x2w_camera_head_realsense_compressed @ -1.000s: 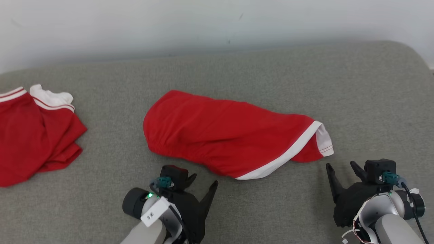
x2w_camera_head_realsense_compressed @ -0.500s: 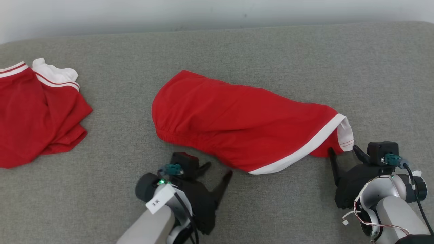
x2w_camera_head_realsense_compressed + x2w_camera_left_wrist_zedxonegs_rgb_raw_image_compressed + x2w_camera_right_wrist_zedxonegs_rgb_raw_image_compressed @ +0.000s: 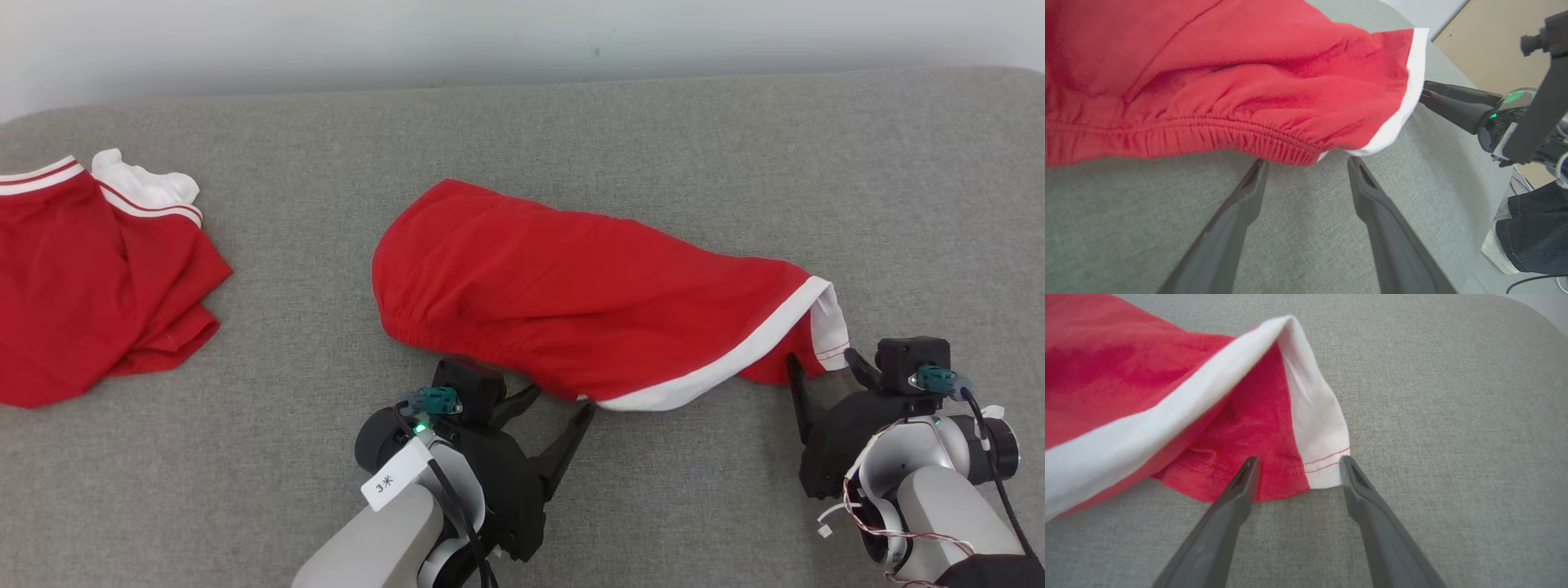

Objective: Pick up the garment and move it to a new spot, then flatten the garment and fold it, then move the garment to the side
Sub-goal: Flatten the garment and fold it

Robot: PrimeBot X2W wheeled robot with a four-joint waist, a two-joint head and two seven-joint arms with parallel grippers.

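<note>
Red cloth garment with white trim (image 3: 588,302) lies mid-way on the grey fabric surface (image 3: 653,131). Left hand (image 3: 562,400) is spread wide at its gathered edge. Right hand (image 3: 820,358) is spread wide, straddling the hem corner. Nothing is gripped.

Garment (image 3: 588,302) lies on cushion (image 3: 735,163), another garment (image 3: 82,286) leftward.
</note>
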